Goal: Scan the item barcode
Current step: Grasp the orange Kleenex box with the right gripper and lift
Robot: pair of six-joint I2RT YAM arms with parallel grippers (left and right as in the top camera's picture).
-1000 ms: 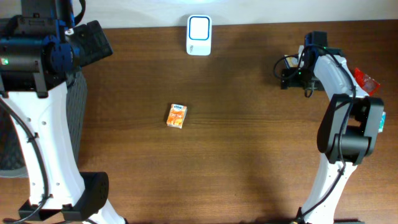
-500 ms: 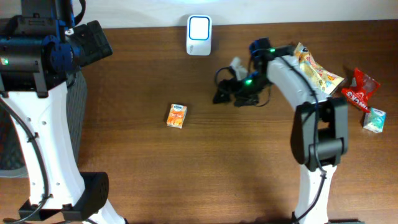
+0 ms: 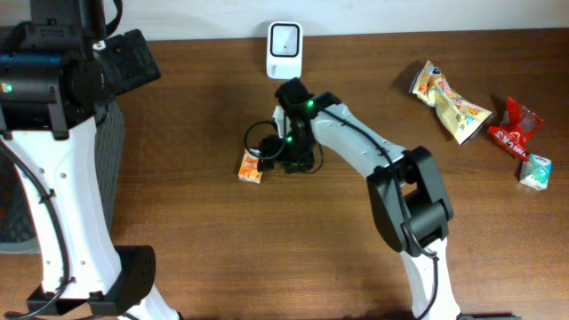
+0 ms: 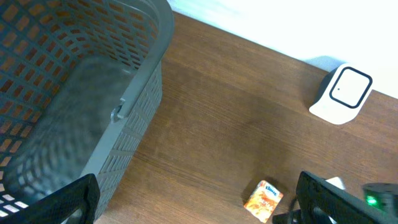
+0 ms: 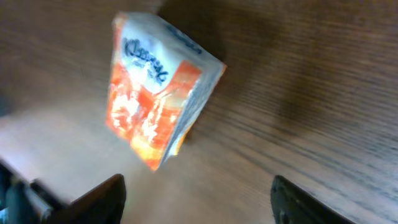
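I'm at the pick-up step. The small orange tissue pack (image 3: pixel 252 166) lies flat on the counter (image 3: pixel 178 249), a little way in front of the white scanner (image 3: pixel 284 51). My right tool (image 5: pixel 199 194) hovers just over the pack with its fingers apart, nothing clamped. The left tool (image 4: pixel 196 210) is wide apart beside the basket (image 4: pixel 74 93). Next, I judge: lower, straddle the pack, close, then turn its barcode toward the scanner.

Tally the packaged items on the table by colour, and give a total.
Orange: 1, the tissue pack
Yellow: 1, the snack bag
Red: 1, the packet
White and teal: 1, the small pack
Total: 4
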